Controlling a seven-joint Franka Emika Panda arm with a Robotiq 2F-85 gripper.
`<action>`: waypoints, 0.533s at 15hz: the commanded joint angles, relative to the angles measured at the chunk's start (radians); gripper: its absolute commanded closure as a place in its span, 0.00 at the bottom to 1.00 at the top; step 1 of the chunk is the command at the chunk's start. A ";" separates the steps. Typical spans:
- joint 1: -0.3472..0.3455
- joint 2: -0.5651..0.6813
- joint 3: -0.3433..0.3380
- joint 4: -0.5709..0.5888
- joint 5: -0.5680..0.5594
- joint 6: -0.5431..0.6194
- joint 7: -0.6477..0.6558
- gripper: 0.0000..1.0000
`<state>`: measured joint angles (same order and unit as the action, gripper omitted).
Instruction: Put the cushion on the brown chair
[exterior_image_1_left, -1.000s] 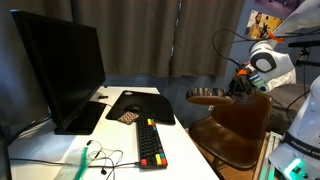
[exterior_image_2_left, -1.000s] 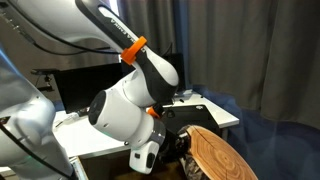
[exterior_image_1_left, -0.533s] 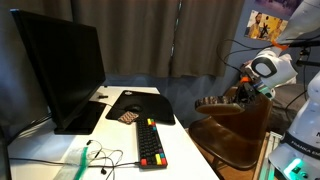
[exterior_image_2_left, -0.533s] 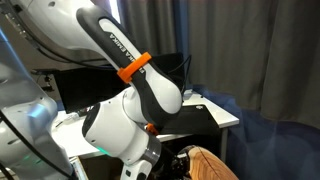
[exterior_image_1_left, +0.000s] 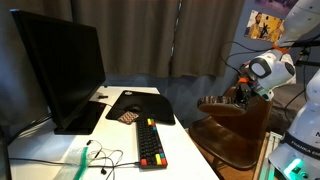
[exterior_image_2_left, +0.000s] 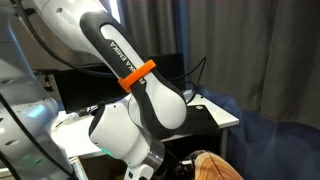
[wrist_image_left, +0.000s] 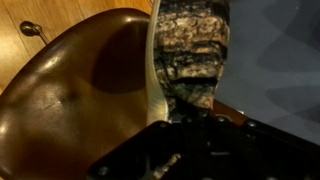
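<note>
Above the seat of the brown chair (exterior_image_1_left: 238, 132), the cushion (exterior_image_1_left: 220, 104) is held by the tool (exterior_image_1_left: 242, 93), which is clamped narrowly on the bark-printed rim. In the wrist view the cushion (wrist_image_left: 190, 45) is seen edge-on, its rim running straight out from the tool (wrist_image_left: 192, 120), with the glossy shell of the brown chair (wrist_image_left: 80, 100) spread beneath. The rim grasp is judged to be used because the disc is far too wide to be spanned across its face. It is carried close to level, presumably so that the ringed face (exterior_image_2_left: 208, 167) can be laid flat on the seat. Whether the far edge touches the shell cannot be told. The worktop (exterior_image_1_left: 190, 150), with its monitor (exterior_image_1_left: 60, 70) and keyboard (exterior_image_1_left: 150, 143), lies apart and is not involved.
</note>
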<state>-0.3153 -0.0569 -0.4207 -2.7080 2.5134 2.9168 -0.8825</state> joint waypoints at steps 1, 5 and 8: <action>-0.051 0.143 -0.029 0.089 0.004 -0.051 0.030 0.97; -0.072 0.294 -0.086 0.187 -0.003 -0.106 0.098 0.97; 0.004 0.395 -0.169 0.235 -0.001 -0.131 0.132 0.97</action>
<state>-0.3865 0.2278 -0.5146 -2.5376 2.5121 2.8124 -0.8067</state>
